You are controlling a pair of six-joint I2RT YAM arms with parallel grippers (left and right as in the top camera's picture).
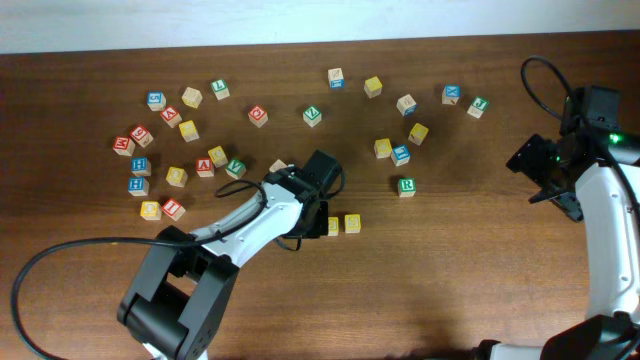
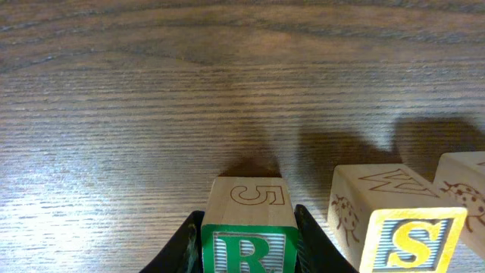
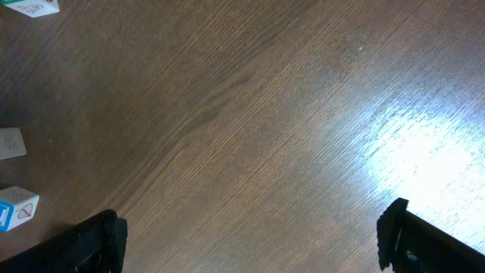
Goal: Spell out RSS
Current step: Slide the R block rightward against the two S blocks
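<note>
The left pincer [image 2: 248, 229] is closed on the R cube [image 2: 247, 254], with a dark finger [image 2: 312, 239] pressed against each side of it. The green-bordered face with the green R points toward the wrist camera, and the top face carries an engraved 5. The cube sits low over the tabletop [image 2: 151, 114] and throws a short shadow just ahead of it. I cannot tell whether it actually touches the wood.

Just to its right, with a narrow gap between them, stands the S cube [image 2: 402, 224], yellow face forward, with a ladybird engraved on its side. Just beyond that is a second yellow cube [image 2: 464, 189], cut off by the frame edge so its letter cannot be read.

From overhead these two cubes [image 1: 333, 226] [image 1: 352, 223] form a short row in the middle of the tabletop, and the left pincer covers the R cube at the row's left end. A scatter of other cubes [image 1: 190, 130] lies well apart, toward the far side.

The right pincer [image 3: 254, 227] is held wide open and empty (only bare wood lies between its fingers), out at the right side of the tabletop.
</note>
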